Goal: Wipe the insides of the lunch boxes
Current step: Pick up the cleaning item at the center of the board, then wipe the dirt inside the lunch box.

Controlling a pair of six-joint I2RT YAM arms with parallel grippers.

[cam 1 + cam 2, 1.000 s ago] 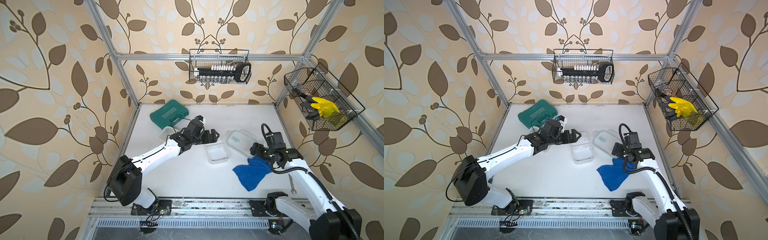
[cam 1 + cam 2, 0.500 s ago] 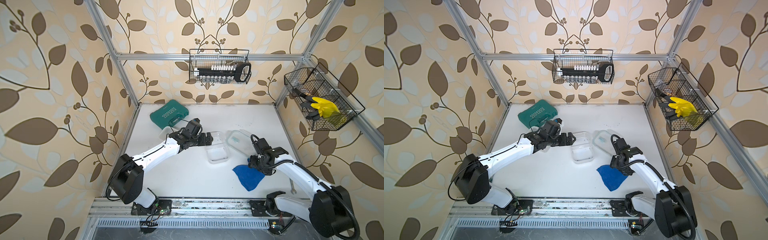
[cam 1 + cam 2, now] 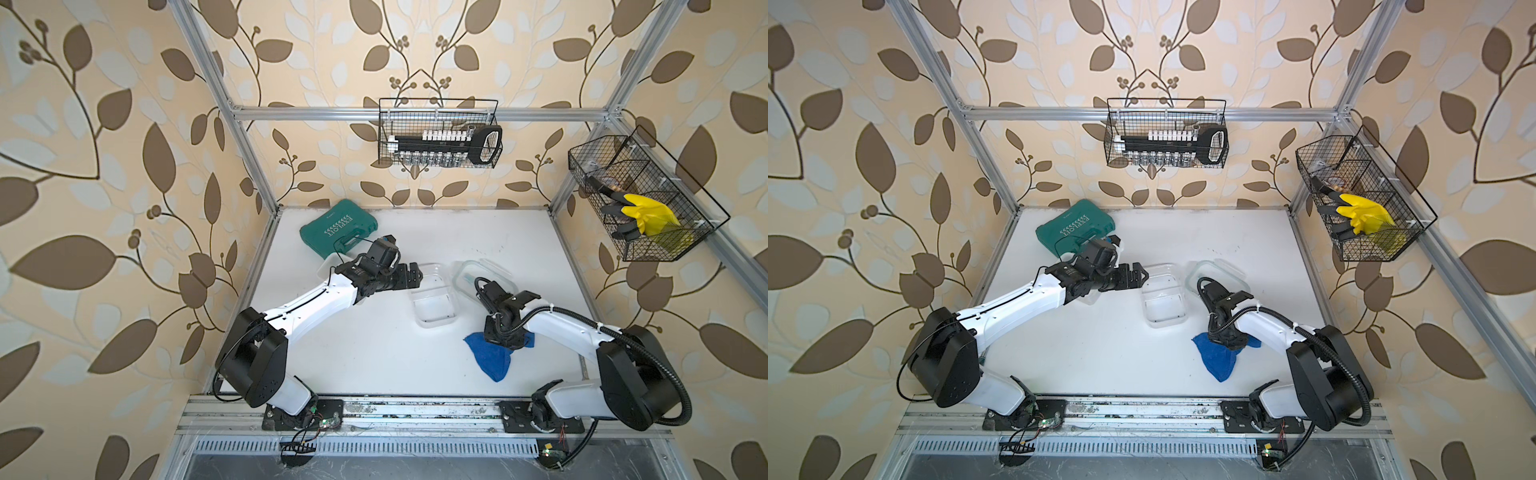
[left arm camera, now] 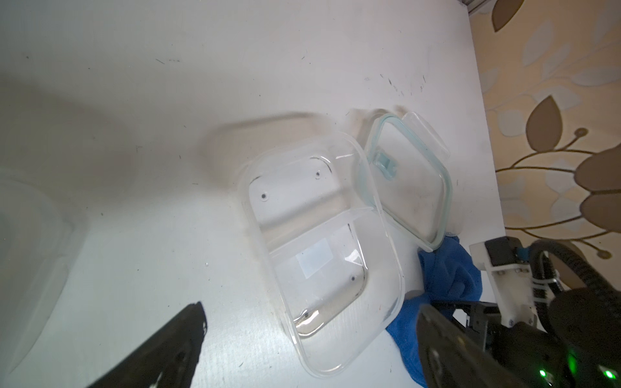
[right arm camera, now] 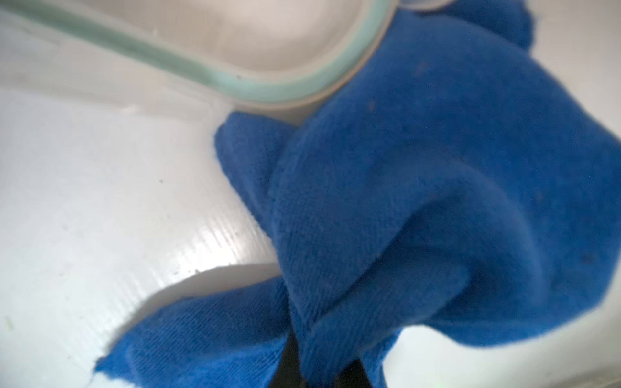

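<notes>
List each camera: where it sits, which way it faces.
Top views: high overhead, looking down on table; left arm, right arm show whole.
Left wrist: on left arm, facing divided lunch box and lid; own open fingers show.
Right wrist: on right arm, close on cloth the right gripper pinches; lid rim.
Shared: both wrist views show cloth, lid.

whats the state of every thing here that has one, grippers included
left gripper: open, holding nothing, beside the divided lunch box
right gripper: shut on the blue cloth
divided lunch box: upright, lid off, empty
lid: off, lying beside the box
blue cloth: bunched up, pinched by the right gripper
green tool case: closed
</notes>
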